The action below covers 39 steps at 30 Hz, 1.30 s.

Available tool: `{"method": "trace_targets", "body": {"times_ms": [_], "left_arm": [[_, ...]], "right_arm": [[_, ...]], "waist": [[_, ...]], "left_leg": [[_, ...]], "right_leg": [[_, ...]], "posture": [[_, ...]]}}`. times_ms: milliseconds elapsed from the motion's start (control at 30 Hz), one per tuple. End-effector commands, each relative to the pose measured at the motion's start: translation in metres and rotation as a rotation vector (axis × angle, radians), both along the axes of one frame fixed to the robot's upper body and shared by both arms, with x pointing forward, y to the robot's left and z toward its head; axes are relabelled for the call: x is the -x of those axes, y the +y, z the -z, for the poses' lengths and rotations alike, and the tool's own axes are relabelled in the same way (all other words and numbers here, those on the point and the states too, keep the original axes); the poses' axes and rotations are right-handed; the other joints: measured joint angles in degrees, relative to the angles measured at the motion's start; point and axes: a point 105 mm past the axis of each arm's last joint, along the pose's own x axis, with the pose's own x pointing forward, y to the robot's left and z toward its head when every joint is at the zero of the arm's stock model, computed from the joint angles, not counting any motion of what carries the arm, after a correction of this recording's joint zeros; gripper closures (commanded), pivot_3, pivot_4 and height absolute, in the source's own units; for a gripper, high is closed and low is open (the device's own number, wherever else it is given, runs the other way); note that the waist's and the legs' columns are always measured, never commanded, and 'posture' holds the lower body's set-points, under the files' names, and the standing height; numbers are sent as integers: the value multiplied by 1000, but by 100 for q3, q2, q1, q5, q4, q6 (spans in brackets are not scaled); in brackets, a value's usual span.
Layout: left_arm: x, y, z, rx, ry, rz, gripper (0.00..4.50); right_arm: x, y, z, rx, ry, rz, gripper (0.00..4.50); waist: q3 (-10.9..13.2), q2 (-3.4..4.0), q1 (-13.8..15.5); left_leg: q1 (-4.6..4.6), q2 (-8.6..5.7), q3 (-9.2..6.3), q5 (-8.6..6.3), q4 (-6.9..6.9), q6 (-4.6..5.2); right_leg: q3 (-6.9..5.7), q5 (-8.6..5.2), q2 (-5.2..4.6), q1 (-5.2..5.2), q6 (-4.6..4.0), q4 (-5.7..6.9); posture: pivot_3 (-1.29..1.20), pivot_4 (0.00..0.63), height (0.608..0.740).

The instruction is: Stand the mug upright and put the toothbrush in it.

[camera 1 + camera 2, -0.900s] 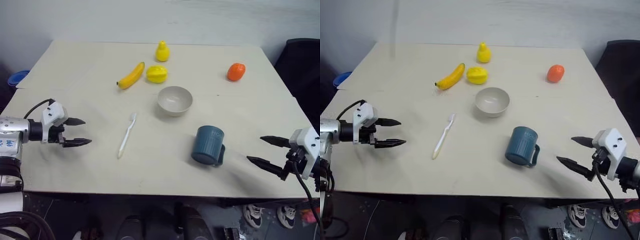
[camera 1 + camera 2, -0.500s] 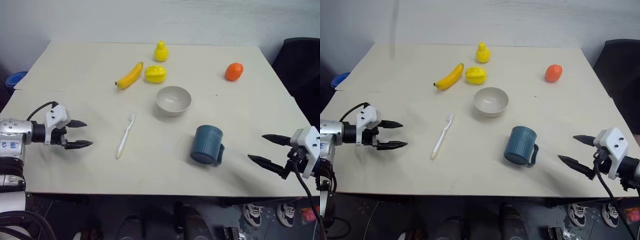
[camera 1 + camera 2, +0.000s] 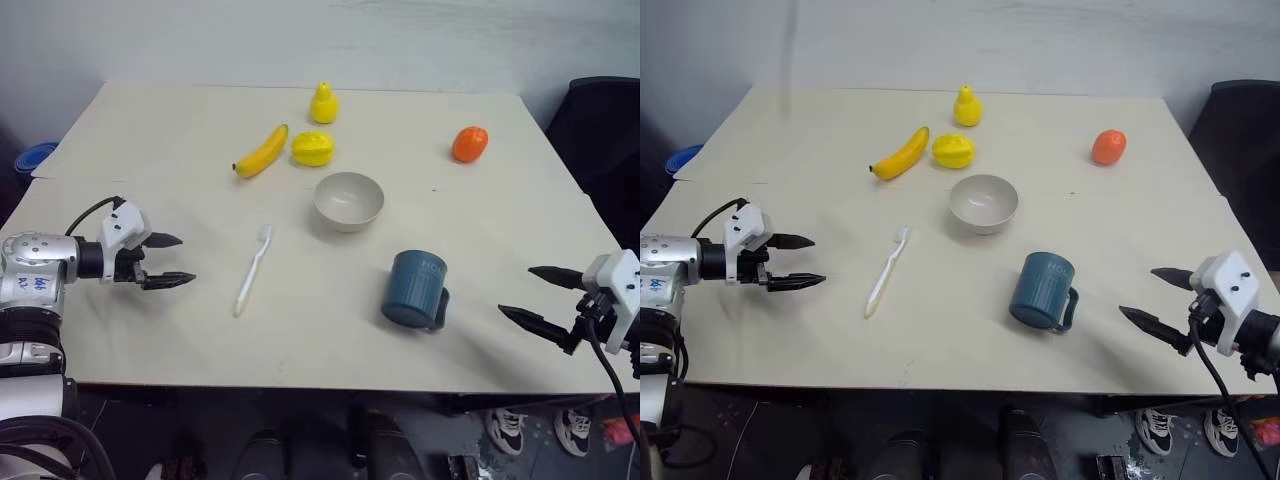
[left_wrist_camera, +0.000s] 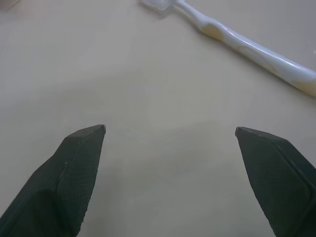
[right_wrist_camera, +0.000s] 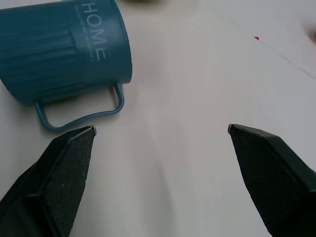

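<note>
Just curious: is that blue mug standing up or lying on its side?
On its side. The mug lies on the table, its wall against the tabletop and its handle out sideways.

- The mug (image 3: 1043,291) lies on its side on the table (image 3: 940,340), handle toward the right gripper (image 3: 1153,297).
- The toothbrush (image 3: 887,271) lies flat, between the mug and the left gripper (image 3: 800,262).
- Both grippers hover with fingers spread, holding nothing.
- A bowl (image 3: 983,203) stands behind the mug.
</note>
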Motion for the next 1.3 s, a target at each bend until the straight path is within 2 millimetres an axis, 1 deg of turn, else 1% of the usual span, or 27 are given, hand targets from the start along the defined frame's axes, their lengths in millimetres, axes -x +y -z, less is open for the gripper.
{"method": "trace_targets", "body": {"times_ms": [33, 100, 167, 233, 300, 367, 400, 467, 533, 600, 633, 667, 733, 833, 867, 967, 1033, 1133, 1233, 1267, 1300], "left_arm": [[1, -20, -43, 69, -84, 99, 23], [6, -43, -66, 117, -97, 198, 23], [12, -63, -85, 141, -118, 275, 23], [18, -78, -100, 157, -123, 338, 23], [23, -85, -105, 143, -120, 377, 23], [23, -83, -106, 78, -129, 391, 23], [21, -80, -106, 51, -135, 384, 5], [14, -71, -107, 19, -150, 346, 0], [9, -64, -107, -4, -159, 321, 0], [6, -56, -103, -48, -168, 303, 0], [5, -53, -101, -64, -170, 299, 0], [5, -51, -100, -70, -170, 299, 0], [6, -50, -99, -71, -169, 303, 0], [6, -51, -96, -77, -171, 309, 0], [7, -51, -95, -80, -172, 310, 0], [7, -50, -95, -85, -184, 309, 0], [7, -50, -96, -84, -193, 305, 0], [7, -51, -96, -78, -200, 303, 0], [7, -52, -92, -79, -199, 306, 0], [7, -53, -91, -80, -198, 307, 0], [7, -53, -89, -80, -197, 309, 0]], "right_arm": [[-6, 16, -26, 62, -73, -53, 0], [-19, 40, -46, 90, -128, -113, 0], [-32, 65, -58, 116, -163, -174, 0], [-44, 92, -62, 130, -165, -259, 0], [-55, 113, -62, 154, -172, -314, 0], [-77, 139, -62, 168, -187, -349, 0], [-89, 152, -63, 172, -197, -356, 193], [-112, 174, -62, 190, -210, -355, 648], [-126, 186, -57, 242, -213, -361, 1296], [-141, 198, -45, 305, -189, -361, 1954], [-145, 205, -40, 332, -177, -373, 1954], [-147, 210, -36, 354, -168, -390, 1954], [-150, 217, -30, 390, -158, -416, 1954], [-156, 223, -23, 436, -145, -434, 1954], [-157, 224, -21, 446, -138, -439, 1954], [-159, 226, -16, 456, -127, -456, 1954], [-160, 229, -15, 446, -131, -468, 2325], [-165, 234, -20, 422, -150, -461, 3155], [-165, 237, -23, 413, -156, -473, 4314], [-165, 237, -24, 413, -159, -477, 4466], [-165, 238, -25, 414, -162, -479, 4466]], "waist": [[0, 0, -9], [1, -2, -36], [2, -2, -51], [2, -1, -55], [3, 1, -38], [3, 2, -79], [4, 1, -124], [5, 3, -160], [5, 3, -170], [5, 3, -170], [4, 3, -168], [5, 3, -171], [4, 3, -172], [4, 3, -205], [5, 3, -223], [5, 3, -296], [5, 3, -323], [6, 5, -369], [6, 6, -366], [6, 6, -365], [6, 6, -357]], "left_leg": [[0, 0, -1, 0, 1, 0], [1, 1, -3, -1, 2, -1], [1, 1, -1, -1, 8, -3], [2, 5, -9, -1, 7, -4], [1, 7, -14, -2, 2, -6], [0, 10, -18, -2, 2, -8], [-2, 8, -10, -2, 4, -8], [-7, 5, -6, 0, 10, -9], [-9, 5, -7, 2, 9, -9], [-22, 5, -5, 6, 6, -18], [-31, 6, -1, 8, 7, -21], [-46, 5, 7, 10, 6, -25], [-105, 3, 11, 16, 17, -35], [-172, -6, 33, 15, 33, -36], [-188, -5, 36, 14, 41, -36], [-195, -5, 40, 13, 47, -37], [-194, -6, 40, 12, 51, -37], [-192, -6, 42, 12, 67, -37], [-193, -3, 40, 12, 98, -37], [-192, -4, 40, 12, 101, -36], [-191, -5, 40, 12, 106, -36]], "right_leg": [[0, 0, 0, 0, 0, 1], [0, 0, 0, 0, 0, 2], [6, 0, 0, -2, 0, 8], [2, -1, 4, -2, -2, 8], [-1, -5, 10, -5, -10, 8], [-6, -9, 18, -6, -16, 7], [0, -9, 18, -11, -15, 8], [2, -6, 16, -14, -11, 8], [0, -7, 16, -18, -12, 13], [-6, -12, 15, -42, -21, 29], [-12, -13, 14, -54, -23, 32], [-16, -13, 9, -75, -23, 35], [-48, -13, -8, -136, -23, 42], [-82, -9, -34, -208, -20, 55], [-97, -9, -38, -218, -18, 53], [-156, -9, -60, -220, -19, 52], [-189, -8, -76, -217, -20, 54], [-208, -3, -87, -212, -28, 64], [-208, -1, -90, -212, -31, 90], [-208, -1, -91, -212, -31, 95], [-207, -1, -94, -211, -31, 102]], "posture": [[0, 150, 740], [0, 150, 740], [0, 150, 740], [0, 150, 740], [0, 150, 740], [0, 150, 740], [0, 150, 740], [0, 150, 740], [0, 150, 740], [0, 150, 740], [0, 150, 740], [0, 150, 740], [0, 150, 740], [0, 150, 740], [0, 150, 740], [0, 150, 740], [0, 150, 740], [0, 150, 740], [0, 150, 740], [0, 150, 740], [0, 150, 740]]}}
